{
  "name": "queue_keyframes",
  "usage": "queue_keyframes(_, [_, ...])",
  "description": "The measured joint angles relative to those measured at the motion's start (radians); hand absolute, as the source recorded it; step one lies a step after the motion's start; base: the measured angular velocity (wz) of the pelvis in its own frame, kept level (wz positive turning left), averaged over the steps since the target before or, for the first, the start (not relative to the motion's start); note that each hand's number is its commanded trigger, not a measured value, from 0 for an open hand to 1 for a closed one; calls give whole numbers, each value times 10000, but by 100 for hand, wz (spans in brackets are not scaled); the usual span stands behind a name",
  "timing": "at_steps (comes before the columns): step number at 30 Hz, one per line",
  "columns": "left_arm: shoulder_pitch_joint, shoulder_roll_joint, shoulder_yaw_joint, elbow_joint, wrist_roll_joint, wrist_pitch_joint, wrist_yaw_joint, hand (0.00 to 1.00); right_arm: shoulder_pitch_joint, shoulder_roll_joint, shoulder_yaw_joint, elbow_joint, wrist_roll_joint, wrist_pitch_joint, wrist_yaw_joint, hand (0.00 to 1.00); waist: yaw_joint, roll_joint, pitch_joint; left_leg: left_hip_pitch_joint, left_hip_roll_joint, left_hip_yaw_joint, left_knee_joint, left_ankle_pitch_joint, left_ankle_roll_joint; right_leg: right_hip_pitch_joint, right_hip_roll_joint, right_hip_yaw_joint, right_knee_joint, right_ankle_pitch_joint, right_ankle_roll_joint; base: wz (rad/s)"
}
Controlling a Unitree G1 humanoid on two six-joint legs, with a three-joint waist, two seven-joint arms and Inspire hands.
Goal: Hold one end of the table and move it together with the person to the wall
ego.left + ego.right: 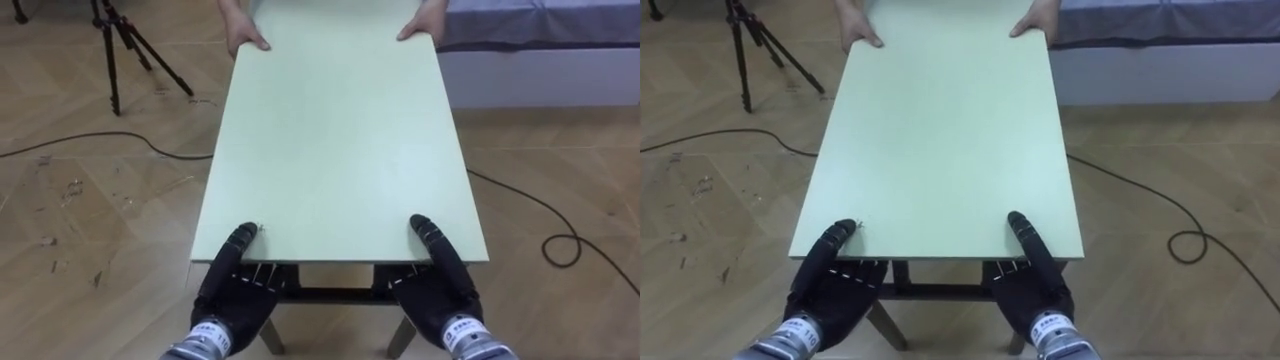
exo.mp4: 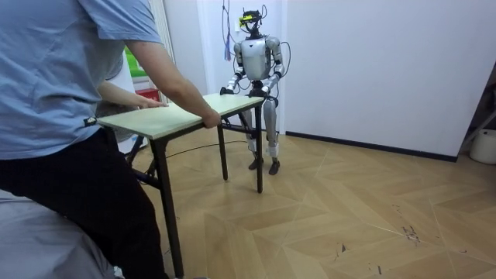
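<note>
Table point(image 1: 335, 140): pale green rectangular top on dark legs, standing on a herringbone wood floor point(image 1: 90, 220), long axis running away from the robot. Near short edge: at the robot, which stands upright at that end with a white wall point(image 2: 372, 62) close behind it. Far short edge: taken by a person point(image 2: 54, 93) in a blue shirt and dark trousers, one hand point(image 1: 246, 40) on each long edge, well in from the far corners. Open room: bare floor along both long edges, widest on the room view's right. Left hand point(image 1: 235, 300): black, at the near left corner, thumb laid flat on the top, fingers curled beneath the edge, so the tabletop is pinched between them. Right hand point(image 1: 440, 295): not yet closed at the near right corner, thumb on top, fingers tucked under. Surroundings: a black tripod point(image 1: 120, 40) off the far left corner, apart from the table; a bed point(image 1: 540, 50) with grey cover and white base just beside the far right corner, narrowing the way there.
</note>
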Motion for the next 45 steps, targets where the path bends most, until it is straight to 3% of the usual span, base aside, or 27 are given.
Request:
queue_keyframes(9, [191,-160,-138,-234,418,-282,-523,100,171,-38,16,-493,-413,-146,37,100,-31,216,-127,33,-6,24,31,1,0,25,13,-32,30,0,0,0])
queue_keyframes(16, [414,-317,-438,-235,958,-803,-1075,100,359,-9,120,-495,-371,-412,404,100,-31,183,-109,26,-1,137,42,1,0,-13,22,29,28,-3,4,-3])
queue_keyframes(19, [520,-429,-442,-235,1382,-963,-1370,100,438,19,161,-496,-323,-445,553,100,-21,73,-37,-2,-2,139,44,1,0,-13,19,0,4,-5,7,0])
queue_keyframes(20, [547,-458,-463,-236,1473,-1026,-1422,100,468,16,212,-496,-305,-514,612,100,-20,46,-29,-30,-1,136,55,0,0,-28,19,-6,3,-5,7,6])
queue_keyframes(22, [620,-504,-607,-248,1548,-1357,-1649,100,567,-15,558,-496,-259,-1007,967,100,18,-36,-32,-294,9,136,205,-1,-2,-230,8,-30,25,-4,7,4])
queue_keyframes(27, [748,-499,-744,-281,1650,-1769,-1994,100,672,-31,1069,-495,-161,-1592,1484,100,7,-56,-35,-681,34,23,452,-23,-34,-543,6,-102,196,-1,1,4])
queue_keyframes(28, [819,-461,-883,-280,1642,-1913,-2078,100,730,-58,1212,-485,-129,-1795,1601,100,8,-68,-29,-779,68,-15,667,-87,-89,-522,11,-109,206,-1,1,8])
queue_keyframes(30, [982,-452,-973,-282,1614,-1964,-2284,100,906,-138,1247,-486,1,-1854,1880,100,30,-86,-27,-1078,186,-56,1246,-209,-109,-553,28,-95,259,-1,1,6])
queue_keyframes(32, [1209,-427,-1109,-278,1630,-1952,-2480,100,1142,-210,1261,-484,57,-1937,2081,100,294,-105,-10,-1572,372,-198,2411,-392,-207,-677,122,-126,627,-3,-1,-12])
queue_keyframes(35, [1323,-334,-1282,-215,1624,-1948,-2490,100,1336,-240,1261,-310,136,-2022,2272,100,491,-115,1,-2055,552,-356,3828,-386,-220,-650,208,-258,986,-6,-5,-4])
queue_keyframes(37, [1377,-255,-1345,-217,1623,-1946,-2595,100,1460,-299,1266,-312,45,-2080,2379,100,584,-107,0,-2728,631,-529,4858,-303,-355,-680,337,-260,857,-76,-124,-1])
queue_keyframes(39, [1380,-294,-1390,-219,1619,-1932,-2699,100,1442,-229,1261,-316,-11,-2265,2436,100,762,-98,-9,-3052,691,-532,5211,-272,-419,-878,349,-344,741,-127,-359,-20])
queue_keyframes(41, [1400,-365,-1394,-217,1625,-1928,-2746,100,1403,-257,1271,-334,8,-2274,2494,100,847,17,23,-3279,922,-536,5989,-307,-570,-1064,411,-727,655,-18,-564,-28])
queue_keyframes(43, [1556,-404,-1408,-215,1429,-1900,-2933,100,1298,-357,1264,-335,-76,-2242,2501,100,797,485,37,-2980,1446,-569,7668,-473,-839,-1094,770,-1236,730,65,-712,-10])
queue_keyframes(45, [1397,-346,-1411,-219,1382,-1812,-2939,100,1194,-375,1193,-341,-77,-2266,2503,100,455,629,114,-2393,1516,-797,7331,-562,-911,-1489,803,-1618,1048,83,-743,38])
